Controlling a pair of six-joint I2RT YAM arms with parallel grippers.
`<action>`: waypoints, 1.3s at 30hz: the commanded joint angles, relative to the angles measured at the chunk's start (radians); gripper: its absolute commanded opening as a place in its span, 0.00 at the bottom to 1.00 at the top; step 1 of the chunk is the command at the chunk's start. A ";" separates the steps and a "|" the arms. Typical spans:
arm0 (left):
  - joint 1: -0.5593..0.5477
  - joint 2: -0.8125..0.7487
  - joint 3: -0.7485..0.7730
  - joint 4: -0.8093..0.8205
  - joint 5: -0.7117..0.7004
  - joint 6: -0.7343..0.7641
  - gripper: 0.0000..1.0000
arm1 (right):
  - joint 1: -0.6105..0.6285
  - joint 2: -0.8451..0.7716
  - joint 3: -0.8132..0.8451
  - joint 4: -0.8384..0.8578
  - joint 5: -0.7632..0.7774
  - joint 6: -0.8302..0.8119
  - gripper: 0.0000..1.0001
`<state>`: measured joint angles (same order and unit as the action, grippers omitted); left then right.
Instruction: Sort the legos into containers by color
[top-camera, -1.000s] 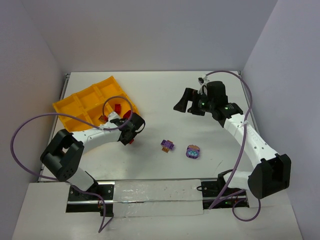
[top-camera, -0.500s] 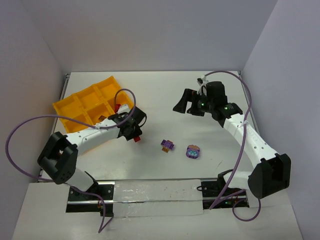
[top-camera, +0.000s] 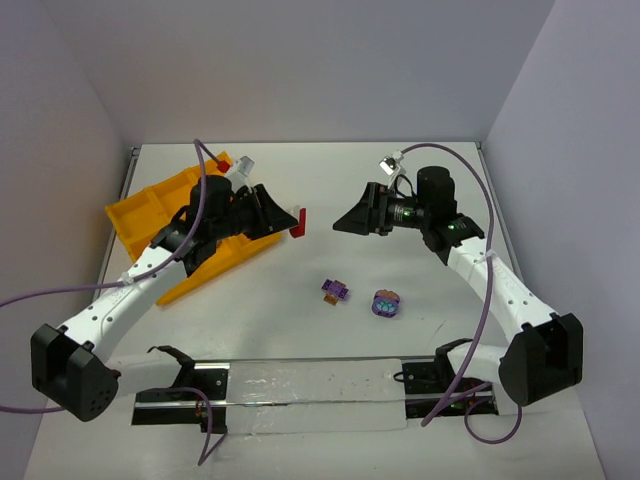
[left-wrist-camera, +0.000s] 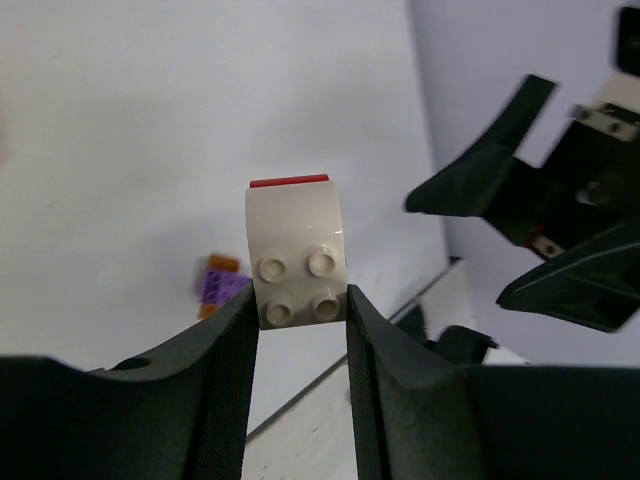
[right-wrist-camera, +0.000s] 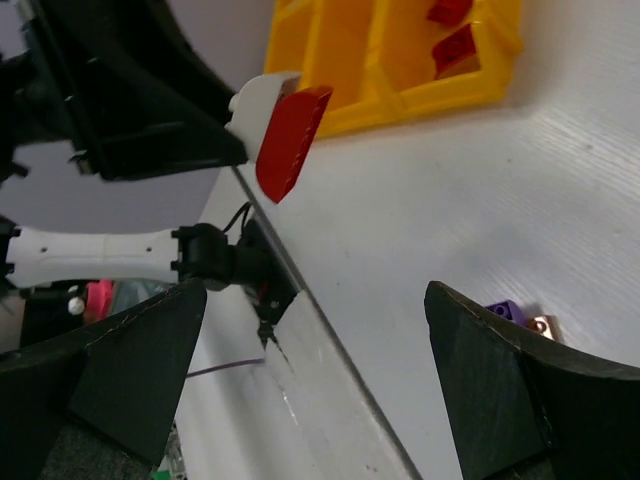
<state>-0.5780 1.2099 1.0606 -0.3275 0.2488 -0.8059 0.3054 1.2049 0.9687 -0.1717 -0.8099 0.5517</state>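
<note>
My left gripper (top-camera: 288, 222) is raised above the table, shut on a red-and-white lego (top-camera: 298, 220). In the left wrist view the lego (left-wrist-camera: 297, 255) shows its white studded face, pinched between both fingers (left-wrist-camera: 225, 370). The yellow tray of containers (top-camera: 135, 215) lies under and behind that arm; red pieces (right-wrist-camera: 455, 45) lie in a cell of the tray (right-wrist-camera: 400, 60). A purple-and-orange lego (top-camera: 335, 290) and a purple-and-light-blue lego (top-camera: 386, 303) rest on the table. My right gripper (top-camera: 345, 220) hovers open and empty, facing the left one.
A metal rail (top-camera: 310, 385) runs along the near table edge between the arm bases. Purple cables loop from both arms. Walls close in the table at the back and both sides.
</note>
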 joint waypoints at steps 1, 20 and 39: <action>0.071 -0.030 -0.107 0.399 0.330 -0.064 0.00 | 0.007 -0.014 -0.016 0.244 -0.150 0.106 0.97; 0.104 0.038 -0.214 0.969 0.578 -0.346 0.00 | 0.045 0.110 -0.026 0.738 -0.274 0.419 0.91; 0.107 0.030 -0.216 0.957 0.596 -0.342 0.00 | 0.100 0.173 -0.015 0.956 -0.301 0.569 0.25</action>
<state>-0.4784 1.2469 0.8361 0.5895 0.8272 -1.1602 0.3928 1.3807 0.9348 0.6739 -1.0886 1.0885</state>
